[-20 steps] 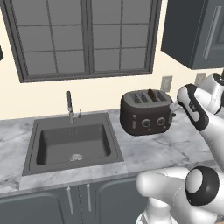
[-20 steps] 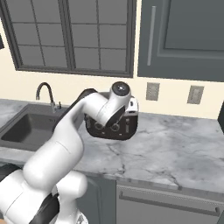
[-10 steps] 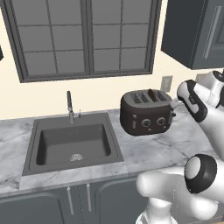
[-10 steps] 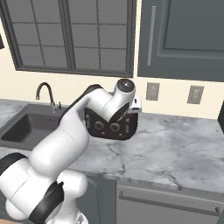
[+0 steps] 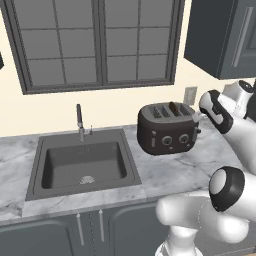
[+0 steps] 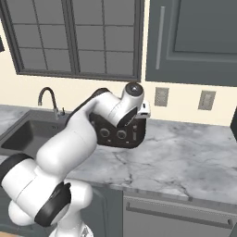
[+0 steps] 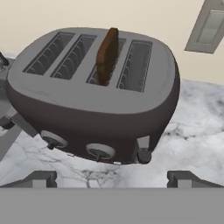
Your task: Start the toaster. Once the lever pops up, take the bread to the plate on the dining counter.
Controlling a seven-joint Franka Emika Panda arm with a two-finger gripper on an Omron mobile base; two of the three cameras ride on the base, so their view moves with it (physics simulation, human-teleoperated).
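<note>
Hand view frames the toaster (image 7: 94, 94) from above and slightly in front, and it is taken as the landmark for everything else. Four slots are seen across its grey top. The bread (image 7: 107, 54) is seen standing upright in the third slot counted from the picture's left, with about its upper half raised above the toaster's top. Two round silvery knobs (image 7: 99, 152) are seen low on the dark front face, and a small dark knob is seen at the lower front corner beside them. The lever cannot be made out with certainty. The gripper (image 7: 112, 178) is held above and in front of the toaster, with its two dark fingertips (image 7: 37, 178) spread wide apart and nothing between them; the toaster is not touched by them.

From the left base view, the toaster (image 5: 167, 130) is seen resting on the marble worktop (image 5: 170, 172), with the dark sink (image 5: 82, 162) close beside it on its left and the faucet (image 5: 80, 122) behind that sink. A wall outlet (image 5: 190, 94) is seen just behind the toaster. From the right base view, the toaster (image 6: 118, 132) is largely hidden behind the white arm.
</note>
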